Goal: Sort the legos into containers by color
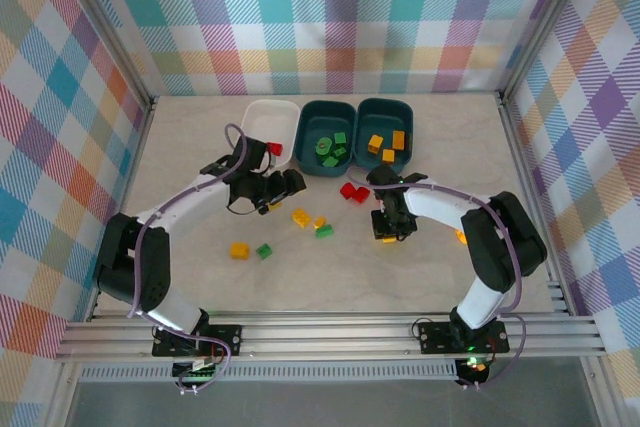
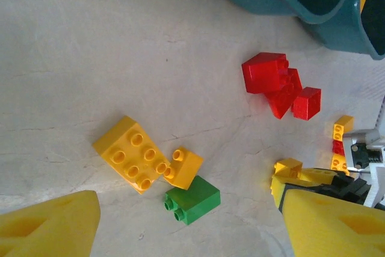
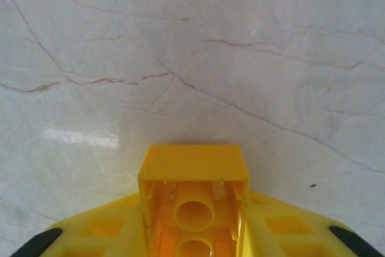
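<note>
Legos are spread over the middle of a pale, marble-veined table (image 1: 200, 287), and three containers are lined up side by side at its far edge. The left arm (image 1: 190, 197) is stretched toward the white tub (image 1: 258, 115), and the right arm (image 1: 450, 205) is bent inward toward the table's centre.

One red brick (image 1: 274, 149) is seen in the white tub, the leftmost of the row. Green bricks (image 1: 328, 147) are gathered in the middle teal tub (image 1: 308, 117), and yellow-orange bricks (image 1: 388, 145) in the right teal tub (image 1: 383, 113).

The left gripper (image 1: 288, 185) is placed just in front of the white and middle tubs. In its wrist view its fingers (image 2: 54, 224) are spread wide, and nothing is held between them. The right gripper (image 1: 388, 229) is closed on a yellow brick (image 3: 194, 164), which is clamped with its hollow underside turned to the wrist camera. Whether that brick touches the table cannot be told.

On the open surface, a cluster of red bricks (image 2: 280, 85) is found just in front of the teal tubs. A large yellow brick (image 2: 131, 153) is touched by a small orange brick (image 2: 183, 168), and a green brick (image 2: 192, 200) lies just beside the latter. Closer to the arm bases, a nearer yellow brick (image 1: 239, 249) and a nearer green brick (image 1: 264, 250) are set side by side.
</note>
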Action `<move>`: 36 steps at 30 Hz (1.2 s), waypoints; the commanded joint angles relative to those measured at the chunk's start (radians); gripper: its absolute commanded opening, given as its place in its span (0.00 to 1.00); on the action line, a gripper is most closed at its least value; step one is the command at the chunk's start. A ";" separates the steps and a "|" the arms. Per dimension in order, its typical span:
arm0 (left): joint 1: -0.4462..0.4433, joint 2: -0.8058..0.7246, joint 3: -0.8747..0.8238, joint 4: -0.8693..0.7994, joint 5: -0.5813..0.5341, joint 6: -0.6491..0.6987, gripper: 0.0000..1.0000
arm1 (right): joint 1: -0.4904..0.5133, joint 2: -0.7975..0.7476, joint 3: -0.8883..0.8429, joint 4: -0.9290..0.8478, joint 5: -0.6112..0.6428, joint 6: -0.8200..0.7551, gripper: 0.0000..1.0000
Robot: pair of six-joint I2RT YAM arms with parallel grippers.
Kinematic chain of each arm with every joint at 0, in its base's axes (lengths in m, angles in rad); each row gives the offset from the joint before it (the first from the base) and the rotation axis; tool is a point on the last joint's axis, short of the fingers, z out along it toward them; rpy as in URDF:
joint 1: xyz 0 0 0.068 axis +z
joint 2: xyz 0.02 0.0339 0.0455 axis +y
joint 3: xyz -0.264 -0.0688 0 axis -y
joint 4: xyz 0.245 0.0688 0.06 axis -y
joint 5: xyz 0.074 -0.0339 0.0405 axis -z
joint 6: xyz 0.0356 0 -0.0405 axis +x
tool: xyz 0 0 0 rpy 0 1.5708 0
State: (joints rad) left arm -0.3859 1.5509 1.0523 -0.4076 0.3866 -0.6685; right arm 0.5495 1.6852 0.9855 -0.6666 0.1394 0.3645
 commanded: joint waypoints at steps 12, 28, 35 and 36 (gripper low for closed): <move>0.089 -0.210 -0.069 -0.191 -0.204 -0.035 0.80 | -0.142 0.095 0.449 0.017 0.038 -0.082 0.30; 0.160 -0.741 -0.398 -0.403 -0.220 -0.497 0.96 | -0.243 0.501 0.987 -0.109 0.048 -0.136 0.66; 0.157 -0.819 -0.575 -0.298 -0.160 -0.761 1.00 | -0.194 0.241 0.699 0.084 0.012 -0.113 0.71; 0.156 -0.811 -0.589 -0.279 -0.152 -0.783 1.00 | -0.183 0.201 0.646 0.115 0.010 -0.110 0.71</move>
State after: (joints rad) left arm -0.2211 0.7231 0.5186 -0.7162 0.2062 -1.3045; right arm 0.3267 2.0159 1.7184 -0.6487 0.1726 0.2390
